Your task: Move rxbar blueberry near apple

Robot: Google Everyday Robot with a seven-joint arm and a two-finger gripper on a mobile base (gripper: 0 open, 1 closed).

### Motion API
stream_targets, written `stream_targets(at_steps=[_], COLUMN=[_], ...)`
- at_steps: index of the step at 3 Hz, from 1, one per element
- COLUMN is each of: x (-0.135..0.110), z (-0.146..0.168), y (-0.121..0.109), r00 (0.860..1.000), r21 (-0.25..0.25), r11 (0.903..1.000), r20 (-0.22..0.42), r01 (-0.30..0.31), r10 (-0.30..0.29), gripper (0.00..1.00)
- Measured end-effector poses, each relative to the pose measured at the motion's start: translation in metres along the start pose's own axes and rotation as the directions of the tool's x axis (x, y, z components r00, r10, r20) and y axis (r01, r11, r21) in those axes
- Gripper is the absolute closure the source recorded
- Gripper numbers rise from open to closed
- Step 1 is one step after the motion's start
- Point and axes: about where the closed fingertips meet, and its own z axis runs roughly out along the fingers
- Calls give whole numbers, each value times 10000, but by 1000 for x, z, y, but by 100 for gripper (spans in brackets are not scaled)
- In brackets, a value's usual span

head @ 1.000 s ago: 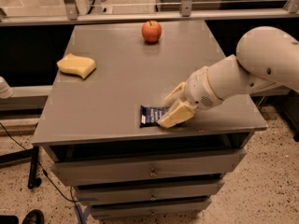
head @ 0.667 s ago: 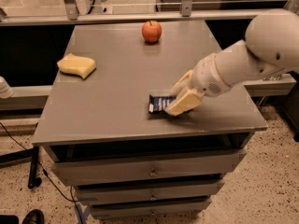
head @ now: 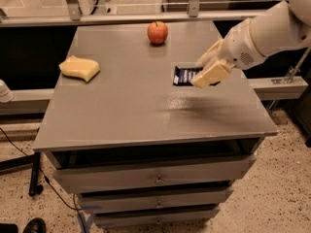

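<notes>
While in the gripper (head: 210, 72) over the table (head: 121, 110), rxbar blueberry (head: 184, 75) apart from apple (head: 157, 32).

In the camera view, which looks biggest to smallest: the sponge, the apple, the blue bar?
Largest: sponge. Then rxbar blueberry and apple, unsure, since the gripper, right of centre, covers part of the bar.

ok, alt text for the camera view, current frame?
The gripper grips the rxbar blueberry at the right side of a grey cabinet top, short of the apple near the back edge. A yellow sponge lies at the left.
</notes>
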Motion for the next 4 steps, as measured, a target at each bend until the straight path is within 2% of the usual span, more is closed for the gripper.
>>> stream_targets(at_steps=[1, 2, 3, 4], x=[1, 3, 18, 38], z=[2, 4, 14, 31], y=[2, -6, -45, -106], r00=[10000, 10000, 9996, 9977], r21=[-41, 194, 776, 1348], r11=[10000, 9998, 9968, 9893], r20=[-14, 35, 194, 462], r01=[-4, -34, -200, -562], r10=[4, 34, 185, 504], gripper=[100, 100, 100, 100])
